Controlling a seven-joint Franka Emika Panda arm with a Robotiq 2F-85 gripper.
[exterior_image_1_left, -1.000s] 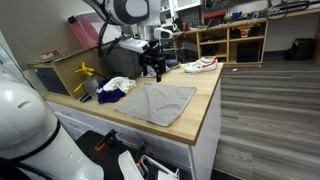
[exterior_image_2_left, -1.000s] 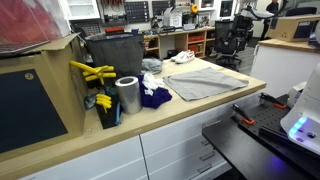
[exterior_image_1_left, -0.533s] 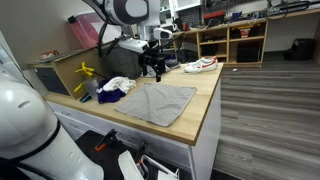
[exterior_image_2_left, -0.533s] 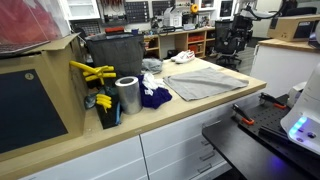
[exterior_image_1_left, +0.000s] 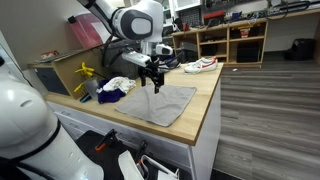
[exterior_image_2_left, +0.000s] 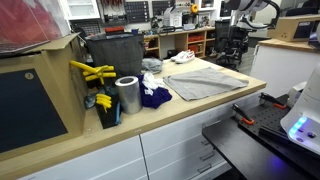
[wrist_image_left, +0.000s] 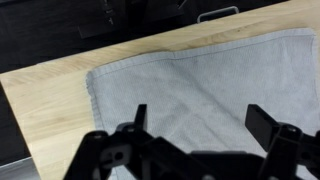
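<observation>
My gripper (exterior_image_1_left: 155, 82) hangs open and empty above the far part of a grey cloth (exterior_image_1_left: 157, 102) that lies flat on the wooden countertop (exterior_image_1_left: 205, 105). In the wrist view the two fingers (wrist_image_left: 200, 118) stand wide apart over the grey cloth (wrist_image_left: 190, 85), with nothing between them. The cloth also shows in an exterior view (exterior_image_2_left: 205, 81); the gripper itself is in that view too.
A white and dark blue pile of fabric (exterior_image_1_left: 117, 88) lies beside the cloth. A shoe (exterior_image_1_left: 200, 66) sits at the far end of the counter. A metal can (exterior_image_2_left: 127, 95), yellow tools (exterior_image_2_left: 92, 72) and a dark bin (exterior_image_2_left: 115, 55) stand nearby.
The arm has moved down a little toward the cloth, and the gripper now hangs over it. The cloth has not moved.
</observation>
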